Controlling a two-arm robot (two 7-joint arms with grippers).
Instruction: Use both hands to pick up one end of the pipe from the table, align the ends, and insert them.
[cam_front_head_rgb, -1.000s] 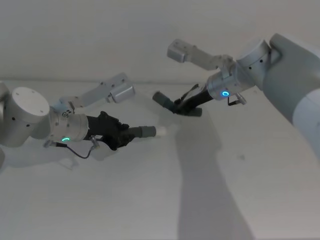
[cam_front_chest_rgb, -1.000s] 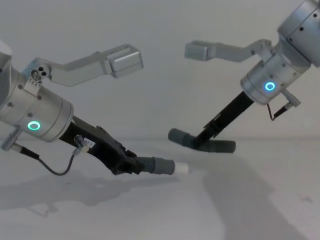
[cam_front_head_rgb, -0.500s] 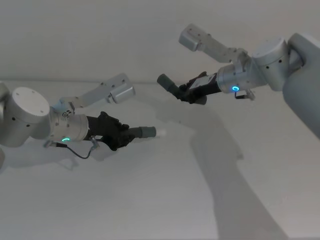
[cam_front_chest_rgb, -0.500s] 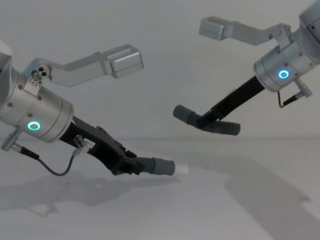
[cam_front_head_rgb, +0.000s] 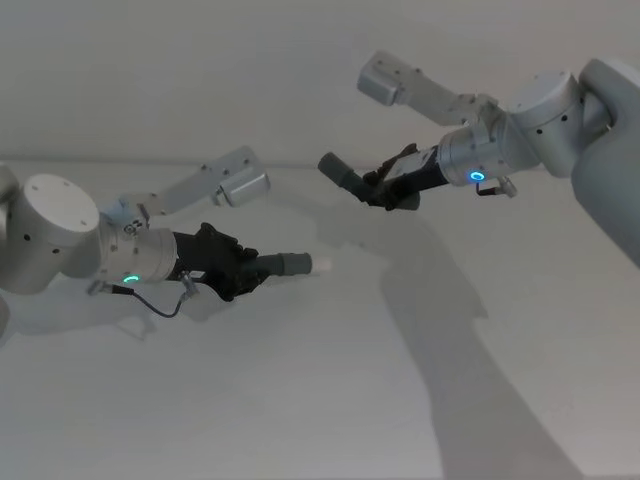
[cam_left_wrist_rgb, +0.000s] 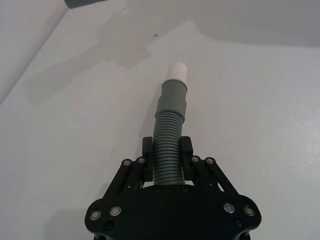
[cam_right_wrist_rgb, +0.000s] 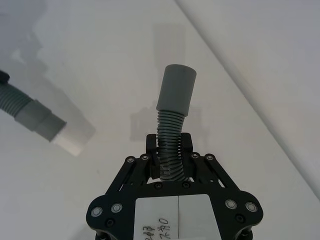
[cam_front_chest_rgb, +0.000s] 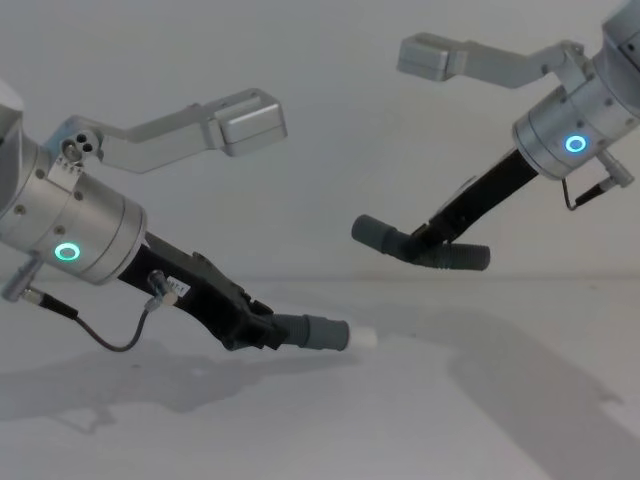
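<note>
Ribbed grey hose (cam_left_wrist_rgb: 167, 127) with a smooth cuff and whitish tip (cam_left_wrist_rgb: 177, 71) is pinched in my left tool (cam_front_head_rgb: 245, 272), low by the matt white desk (cam_front_head_rgb: 300, 400), unmoved. My right tool (cam_front_head_rgb: 385, 188) clamps the second corrugated piece (cam_right_wrist_rgb: 169, 127), its wide socket (cam_front_head_rgb: 336, 171) higher than a second ago. Wrist views reveal the ribs.

Pipe (cam_left_wrist_rgb: 167, 145) ribbed matt grey plastic, cuff (cam_left_wrist_rgb: 173, 97) smooth; table (cam_front_head_rgb: 300, 400) matt white.
</note>
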